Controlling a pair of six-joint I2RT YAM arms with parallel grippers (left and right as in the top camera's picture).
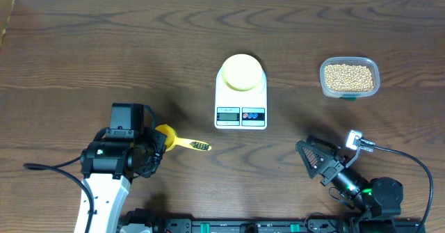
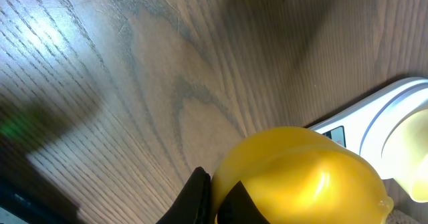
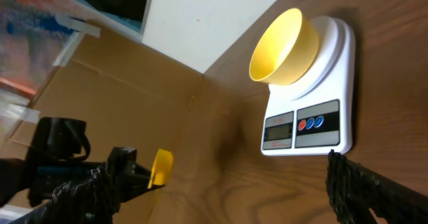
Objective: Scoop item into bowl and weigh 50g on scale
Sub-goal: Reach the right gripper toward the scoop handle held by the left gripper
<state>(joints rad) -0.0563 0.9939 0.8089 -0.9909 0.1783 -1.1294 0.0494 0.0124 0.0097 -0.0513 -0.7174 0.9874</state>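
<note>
pale yellow bowl (image 1: 241, 71) sits on the scale (image 1: 240, 115), mid-table; beans (image 1: 349, 76) fill a clear tub (image 1: 377, 71) far right. left gripper (image 1: 154, 148) is at the yellow scoop (image 1: 184, 143)'s cup end — whether it's pinching it, i can't tell. right gripper (image 1: 311, 156), near right — fingers spread wide.

Lower left of the overhead view: the left arm (image 1: 115, 156) has a black boxy head on a white link, and a thin cable (image 1: 42, 167) curls off toward the left edge. Lower right, the right arm (image 1: 351, 181) is black all over, with a green light (image 1: 362, 189) glowing on it, a small pale block (image 1: 354, 138) on top and a looping cable (image 1: 417, 162) behind. Its fingers (image 3: 374, 190) look black and rough-textured. The left fingers (image 2: 198, 196) are rough and black.
</note>
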